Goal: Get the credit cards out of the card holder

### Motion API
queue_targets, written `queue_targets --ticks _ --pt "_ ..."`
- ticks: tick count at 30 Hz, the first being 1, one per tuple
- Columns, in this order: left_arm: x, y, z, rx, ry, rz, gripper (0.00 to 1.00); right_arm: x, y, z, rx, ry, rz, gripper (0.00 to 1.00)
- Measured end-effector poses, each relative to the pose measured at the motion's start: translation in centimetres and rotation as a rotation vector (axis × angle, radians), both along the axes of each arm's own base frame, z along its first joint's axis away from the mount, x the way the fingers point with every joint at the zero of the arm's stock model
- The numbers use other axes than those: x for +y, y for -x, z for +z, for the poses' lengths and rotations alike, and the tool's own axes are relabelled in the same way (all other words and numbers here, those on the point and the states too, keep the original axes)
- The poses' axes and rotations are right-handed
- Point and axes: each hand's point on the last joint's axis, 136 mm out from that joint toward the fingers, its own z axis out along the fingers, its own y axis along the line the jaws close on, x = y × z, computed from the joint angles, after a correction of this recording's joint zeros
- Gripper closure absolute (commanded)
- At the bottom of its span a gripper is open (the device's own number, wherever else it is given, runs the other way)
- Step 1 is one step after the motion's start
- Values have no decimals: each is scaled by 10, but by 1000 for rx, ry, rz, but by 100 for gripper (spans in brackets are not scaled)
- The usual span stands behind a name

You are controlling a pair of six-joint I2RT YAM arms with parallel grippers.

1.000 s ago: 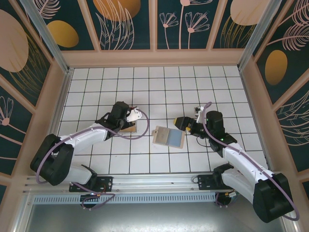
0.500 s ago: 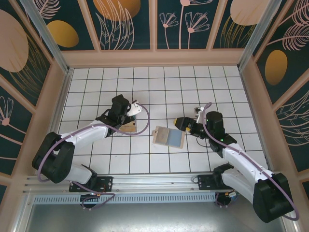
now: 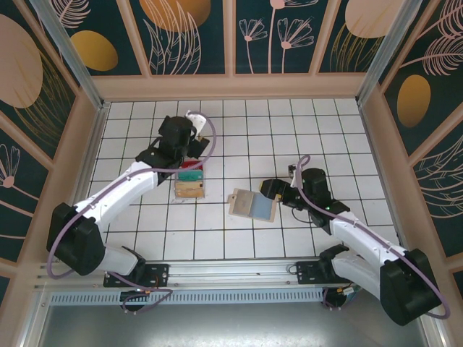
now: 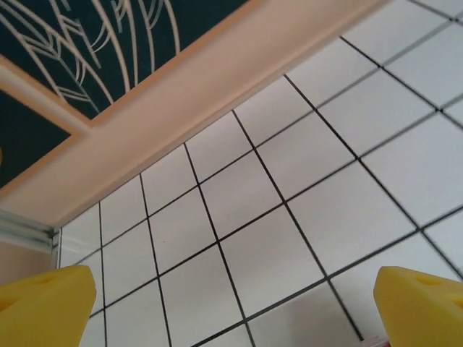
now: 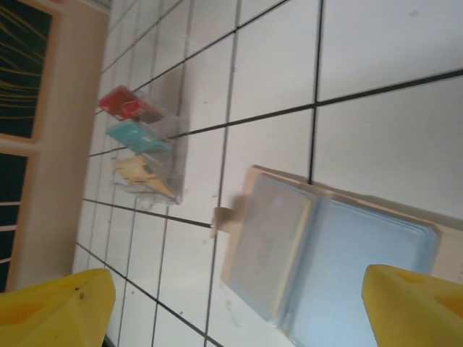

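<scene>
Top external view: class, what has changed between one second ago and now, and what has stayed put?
The left claw drew away from the clear tray toward the far wall, open, uncovering the credit cards lying in it. The right claw, open, edged lower beside the card holder. The card holder and tray stayed put.

The card holder [image 5: 340, 246] looks smooth and plasticky, the tray [image 5: 177, 155] clear glossy plastic, the tiles [image 4: 253, 253] smooth.
</scene>
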Motion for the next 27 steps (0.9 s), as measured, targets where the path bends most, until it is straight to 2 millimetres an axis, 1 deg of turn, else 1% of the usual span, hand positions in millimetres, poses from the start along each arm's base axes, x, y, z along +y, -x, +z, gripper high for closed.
queue_targets --ticks 1,2,4,6,8,10,13,14,16,19,20,23,27 --pt "-1 -2 3 18 37 30 8 -2 0 -5 14 18 -9 25" --pt "-3 -5 3 38 73 53 10 -4 -1 -10 26 36 -18 28" --pt "-7 -5 -3 88 138 85 12 -7 0 -19 51 66 -35 35" --pt "-11 0 -16 153 198 103 16 -11 0 -26 68 94 -51 38" --pt "-17 8 -28 226 267 113 20 -14 2 -34 89 124 -64 44" --pt "-25 15 -33 279 349 117 27 -17 3 -40 108 146 -73 47" --pt "-39 24 -41 356 494 121 32 -21 5 -47 131 170 -83 51" --pt "-44 29 -46 385 538 123 32 -21 6 -49 138 174 -84 52" --pt "-50 41 -59 448 606 135 32 -21 9 -53 149 178 -83 58" --pt "-66 61 -80 540 667 142 33 -22 13 -60 171 188 -82 65" --pt "-74 70 -86 570 681 134 33 -23 15 -64 182 193 -80 65" --pt "-99 92 -95 639 717 101 35 -24 18 -73 210 212 -78 67" --pt "-128 114 -105 710 747 53 38 -24 22 -83 239 234 -69 68"
